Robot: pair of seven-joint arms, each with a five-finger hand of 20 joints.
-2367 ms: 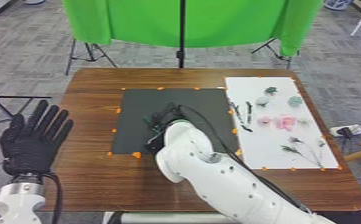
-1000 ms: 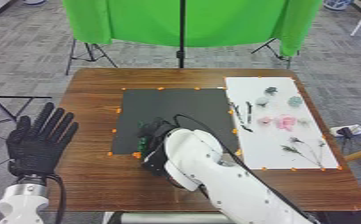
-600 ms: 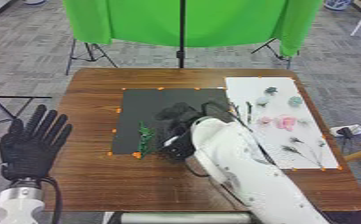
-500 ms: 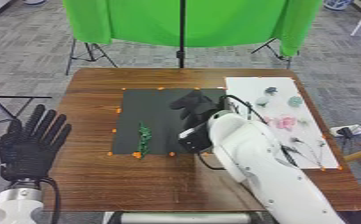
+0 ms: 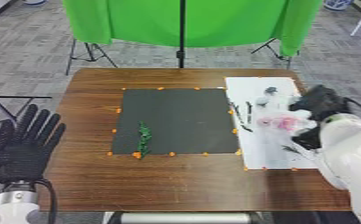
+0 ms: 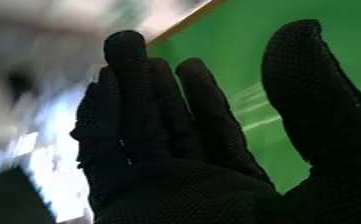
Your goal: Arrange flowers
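In the head view a green leafy sprig [image 5: 144,139] lies upright on the black mat [image 5: 181,115], near its lower left corner. On the white sheet [image 5: 265,157] are a pink flower [image 5: 284,122], a dark blue-green flower [image 5: 271,90] and thin dark twigs [image 5: 249,112]. My right hand [image 5: 315,107] is over the sheet's right side, hiding some flowers there. In the right wrist view this right hand [image 6: 176,145] has straight fingers, its thumb apart, and holds nothing. My left hand [image 5: 21,147] is open beside the table's left edge, fingers straight.
The brown wooden table [image 5: 83,185] carries the mat and sheet side by side, with orange tape [image 5: 136,155] along their edges. A green cloth [image 5: 221,25] hangs behind the table, and a black stand [image 5: 181,54] rises at its back edge.
My right hand has moved from the black mat rightward to the white sheet, leaving the green sprig lying on the mat. My left hand has shifted only slightly.
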